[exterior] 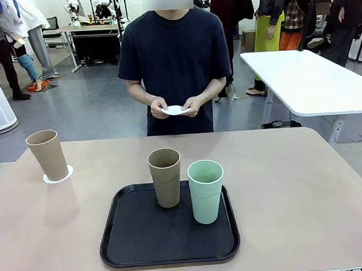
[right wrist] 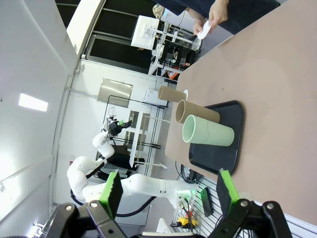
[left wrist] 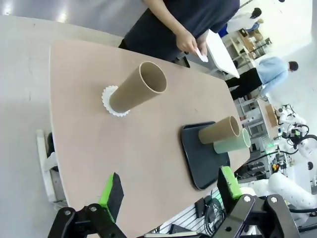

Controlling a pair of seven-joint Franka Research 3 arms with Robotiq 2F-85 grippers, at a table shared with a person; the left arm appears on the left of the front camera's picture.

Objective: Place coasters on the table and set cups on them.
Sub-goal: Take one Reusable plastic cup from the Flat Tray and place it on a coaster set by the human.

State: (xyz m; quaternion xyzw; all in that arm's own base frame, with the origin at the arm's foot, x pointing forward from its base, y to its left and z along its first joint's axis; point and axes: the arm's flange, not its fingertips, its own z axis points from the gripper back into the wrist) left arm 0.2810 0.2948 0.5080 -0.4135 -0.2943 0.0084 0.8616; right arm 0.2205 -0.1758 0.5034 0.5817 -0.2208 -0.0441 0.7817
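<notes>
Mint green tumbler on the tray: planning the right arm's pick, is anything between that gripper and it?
Nothing visible. The open right gripper faces the pale mint green tumbler directly; the tan-brown tumbler stands close beside it on the black rectangular tray, on the side away from that gripper.

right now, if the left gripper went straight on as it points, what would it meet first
Likely bare table, between the tan cup on its coaster and the tray; depth unclear.
</notes>
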